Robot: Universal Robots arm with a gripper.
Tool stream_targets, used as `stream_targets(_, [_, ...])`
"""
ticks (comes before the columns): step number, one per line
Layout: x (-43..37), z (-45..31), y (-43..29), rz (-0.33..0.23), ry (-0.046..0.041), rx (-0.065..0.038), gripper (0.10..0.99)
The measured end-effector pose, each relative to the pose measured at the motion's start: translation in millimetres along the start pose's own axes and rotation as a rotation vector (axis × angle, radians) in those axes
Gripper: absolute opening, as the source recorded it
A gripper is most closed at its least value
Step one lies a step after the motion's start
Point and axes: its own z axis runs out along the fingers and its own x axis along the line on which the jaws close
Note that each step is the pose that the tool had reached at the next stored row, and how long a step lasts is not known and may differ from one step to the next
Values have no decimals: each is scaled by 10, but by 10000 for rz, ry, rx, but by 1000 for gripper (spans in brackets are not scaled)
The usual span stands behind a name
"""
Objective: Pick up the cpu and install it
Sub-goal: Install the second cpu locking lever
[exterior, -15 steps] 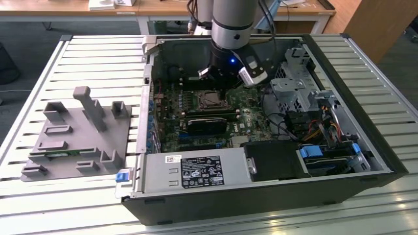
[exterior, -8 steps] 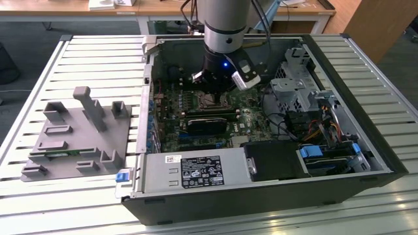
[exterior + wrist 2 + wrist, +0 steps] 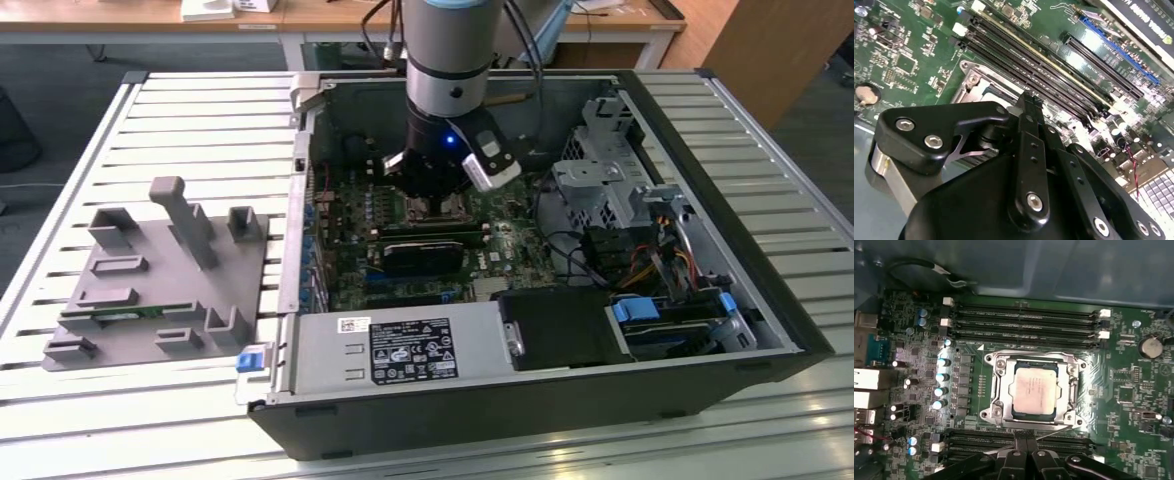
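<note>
The cpu (image 3: pixel 1033 389), a pale silver square chip, lies flat inside the metal socket frame (image 3: pixel 999 390) on the green motherboard (image 3: pixel 1134 390). In the first wrist view my gripper (image 3: pixel 1024 439) is beside the socket's edge, over the memory slots, its two black fingers pressed together with nothing between them. The second wrist view shows the same shut fingertips (image 3: pixel 1029 102) just above a corner of the socket frame (image 3: pixel 971 80). In the exterior view the gripper (image 3: pixel 434 205) hangs low inside the open computer case (image 3: pixel 747 250), over the middle of the board.
Rows of black memory slots (image 3: pixel 1024 320) flank the socket. A black card (image 3: pixel 427 250) lies across the board below the gripper in the exterior view. Drive cages and cables (image 3: pixel 614 190) fill the case's right side. A grey parts holder (image 3: pixel 147 270) sits on the slatted table at the left.
</note>
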Motion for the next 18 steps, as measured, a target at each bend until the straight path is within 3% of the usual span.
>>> stream_targets(7, [3,110,-7,5,64,-10,106])
stream_targets(9, [22,110,-14,4,62,-75,106])
stream_targets(10, [32,110,-25,3,57,-149,106])
stream_targets(11, [58,108,-53,4,47,-308,106])
stream_targets(14, [168,103,-114,4,27,-617,106])
stream_targets(18, [193,110,-150,4,12,-874,106])
